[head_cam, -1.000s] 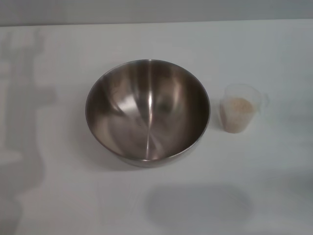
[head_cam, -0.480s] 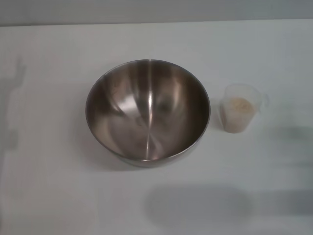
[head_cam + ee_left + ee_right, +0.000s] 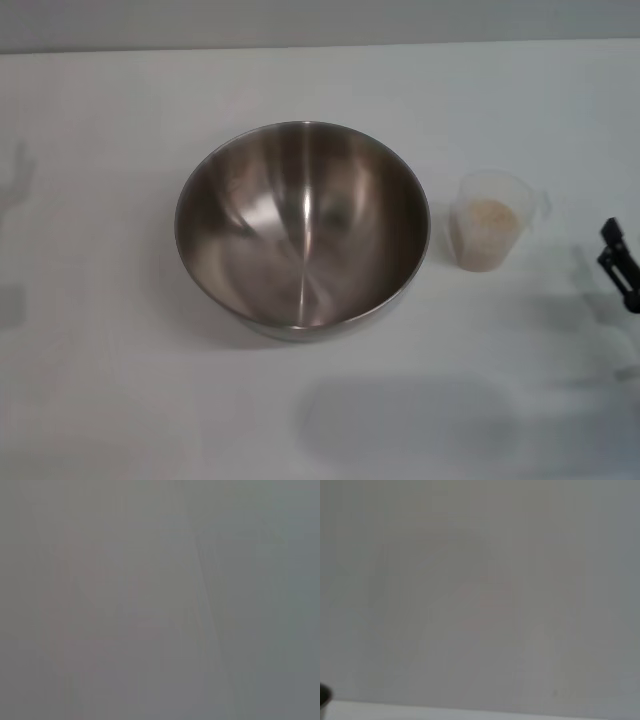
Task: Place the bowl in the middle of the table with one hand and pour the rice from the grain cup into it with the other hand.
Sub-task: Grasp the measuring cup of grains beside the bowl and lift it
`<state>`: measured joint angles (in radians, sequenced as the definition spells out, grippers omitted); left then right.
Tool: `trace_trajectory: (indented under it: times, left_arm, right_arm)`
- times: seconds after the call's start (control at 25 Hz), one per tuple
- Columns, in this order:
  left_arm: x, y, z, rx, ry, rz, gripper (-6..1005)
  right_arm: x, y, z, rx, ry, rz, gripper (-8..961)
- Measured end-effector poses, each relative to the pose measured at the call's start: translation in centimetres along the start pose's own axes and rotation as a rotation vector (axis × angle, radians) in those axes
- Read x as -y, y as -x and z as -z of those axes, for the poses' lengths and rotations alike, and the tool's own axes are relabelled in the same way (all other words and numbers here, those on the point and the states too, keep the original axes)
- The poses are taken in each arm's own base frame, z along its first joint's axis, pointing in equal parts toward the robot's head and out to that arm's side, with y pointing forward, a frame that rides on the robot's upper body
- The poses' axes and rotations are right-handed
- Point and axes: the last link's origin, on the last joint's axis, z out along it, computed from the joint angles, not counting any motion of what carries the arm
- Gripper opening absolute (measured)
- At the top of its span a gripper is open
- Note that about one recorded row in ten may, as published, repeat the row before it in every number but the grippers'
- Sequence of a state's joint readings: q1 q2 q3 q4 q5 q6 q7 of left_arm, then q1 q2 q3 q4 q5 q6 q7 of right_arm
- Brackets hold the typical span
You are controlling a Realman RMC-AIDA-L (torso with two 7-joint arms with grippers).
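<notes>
A: Where does everything sit?

B: The bowl (image 3: 302, 228) stands upright near the middle of the table (image 3: 100, 400), a little toward its left edge. The cup (image 3: 489, 233) stands upright just beside the bowl, on the side toward the right edge, apart from it, with rice (image 3: 491, 216) filling its lower part.

A: And the arms?

B: Only the tip of the right gripper (image 3: 617, 266) shows, at the table's right edge, level with the cup and well apart from it. Its fingers are apart. The left gripper is not in view, and the wrist views show nothing useful.

A: So which step is this?

B: I judge the bowl is already about centred, so what remains is the reach for the cup.

A: How should it be done well?

B: Come in level from the right edge, fingers spread wider than the cup, and close on the cup's wall below the rim, clear of the small lip. Keep it upright while lifting, since the rice is loose. Carry it over the bowl's rim before tilting, then tip slowly toward the bowl's centre so grains do not bounce out.
</notes>
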<state>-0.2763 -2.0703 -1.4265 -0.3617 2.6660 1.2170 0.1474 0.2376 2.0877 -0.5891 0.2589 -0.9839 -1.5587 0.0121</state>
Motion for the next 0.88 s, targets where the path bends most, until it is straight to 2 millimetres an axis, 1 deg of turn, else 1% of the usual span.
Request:
trace_trajectory:
  times: [0.24, 0.4, 0.44, 0.8, 0.88]
  left_arm:
    - [-0.3, 0.1, -0.4, 0.008, 0.011, -0.003, 811]
    - [-0.4, 0.2, -0.5, 0.013, 0.015, -0.007, 811]
    - [-0.4, 0.3, -0.5, 0.014, 0.016, -0.008, 811]
    - [-0.2, 0.4, -0.3, 0.020, 0.012, -0.011, 811]
    - [-0.2, 0.4, -0.3, 0.020, 0.011, -0.011, 811]
  right_arm:
    - [-0.7, -0.4, -0.8, -0.031, 0.050, 0.003, 834]
    - [-1.1, -0.6, -2.2, -0.060, 0.077, 0.009, 834]
    - [-1.1, -0.6, -2.2, -0.060, 0.077, 0.009, 834]
    - [-1.4, -0.9, -4.3, -0.105, 0.102, 0.018, 835]
    - [-1.5, -0.9, -4.5, -0.108, 0.104, 0.019, 835]
